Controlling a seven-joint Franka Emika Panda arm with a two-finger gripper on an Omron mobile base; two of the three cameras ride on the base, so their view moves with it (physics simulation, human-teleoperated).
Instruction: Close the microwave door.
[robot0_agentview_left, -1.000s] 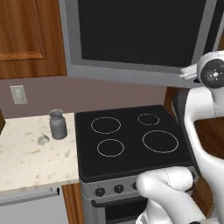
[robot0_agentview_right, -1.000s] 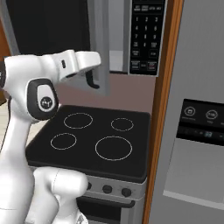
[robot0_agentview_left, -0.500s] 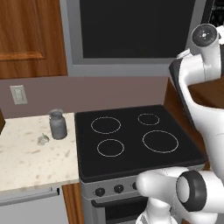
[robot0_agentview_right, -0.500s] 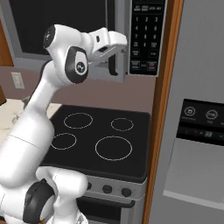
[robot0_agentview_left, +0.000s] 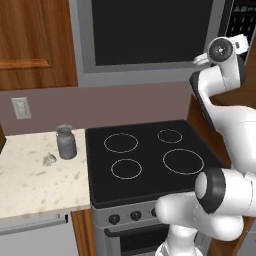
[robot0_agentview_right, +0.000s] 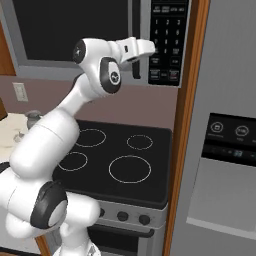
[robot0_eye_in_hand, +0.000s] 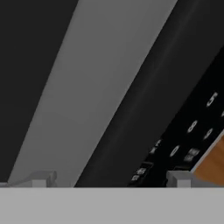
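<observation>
Microwave door (robot0_agentview_left: 150, 35) handle vertical, apparently nearly flush; jaws' spread impossible to tell.

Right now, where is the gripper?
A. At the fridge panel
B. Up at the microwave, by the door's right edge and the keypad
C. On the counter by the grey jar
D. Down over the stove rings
B: in the right base view the gripper is raised in front of the microwave, where the door meets the keypad, well above the stove.
</observation>
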